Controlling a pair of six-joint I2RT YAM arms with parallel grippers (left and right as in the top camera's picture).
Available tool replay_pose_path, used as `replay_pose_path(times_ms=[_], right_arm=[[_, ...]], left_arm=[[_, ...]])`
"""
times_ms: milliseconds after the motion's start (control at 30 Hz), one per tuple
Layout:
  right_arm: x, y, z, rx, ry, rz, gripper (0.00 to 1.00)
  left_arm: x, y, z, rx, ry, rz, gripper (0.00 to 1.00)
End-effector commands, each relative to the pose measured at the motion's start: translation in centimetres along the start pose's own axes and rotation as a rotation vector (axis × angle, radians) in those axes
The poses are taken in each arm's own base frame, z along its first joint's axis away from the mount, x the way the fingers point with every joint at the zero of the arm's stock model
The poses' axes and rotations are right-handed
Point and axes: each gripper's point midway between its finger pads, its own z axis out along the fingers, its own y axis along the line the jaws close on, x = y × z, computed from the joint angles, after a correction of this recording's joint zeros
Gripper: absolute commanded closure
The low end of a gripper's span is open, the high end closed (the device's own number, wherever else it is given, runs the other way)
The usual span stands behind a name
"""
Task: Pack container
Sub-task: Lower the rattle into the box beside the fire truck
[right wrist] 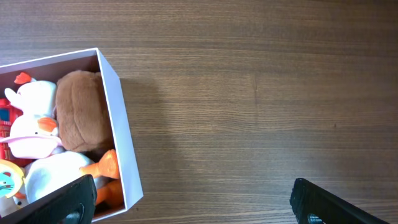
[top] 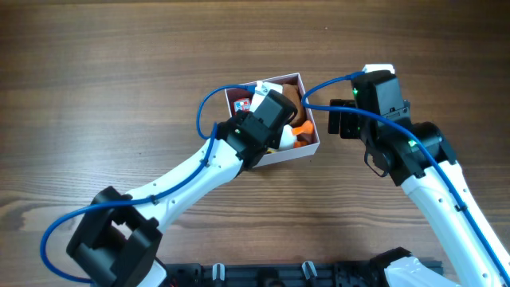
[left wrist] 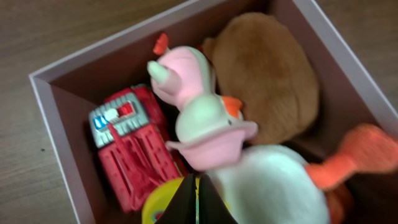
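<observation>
No legible writing; the red toy [left wrist: 134,158] in the container [left wrist: 65,121] shows only blurred red-blue marks

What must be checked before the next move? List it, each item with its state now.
1. Left pincer shut over the container: ok.
2. Left pincer free of toys: cannot tell; its tips meet beside the yellow toy.
3. Right pincer open, outside the container: ok.
4. Duck, brown plush and red truck inside the walls: ok.
5. Container flat on the table: ok.
</observation>
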Motion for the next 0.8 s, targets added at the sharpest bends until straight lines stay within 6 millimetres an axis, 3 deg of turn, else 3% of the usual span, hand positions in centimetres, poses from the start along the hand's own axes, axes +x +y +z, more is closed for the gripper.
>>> replay_pose_path(times_ms=[0,333,767], right_arm=[[-0.9,-0.2,-0.6,0.000,-0.028,0.024,0.00],[-0.9,-0.2,-0.6,0.000,-0.028,0.024,0.01],[-0.9,-0.2,-0.6,0.000,-0.028,0.024,0.01]], left_arm=[[-0.1,1.0,1.5,-0.086,-0.019,0.007,0.96],[0.8,3.1,4.3,-0.114,0.034,-0.065,0.96],[2.2,1.4,4.3,-0.013,0.107,-0.059,0.96]])
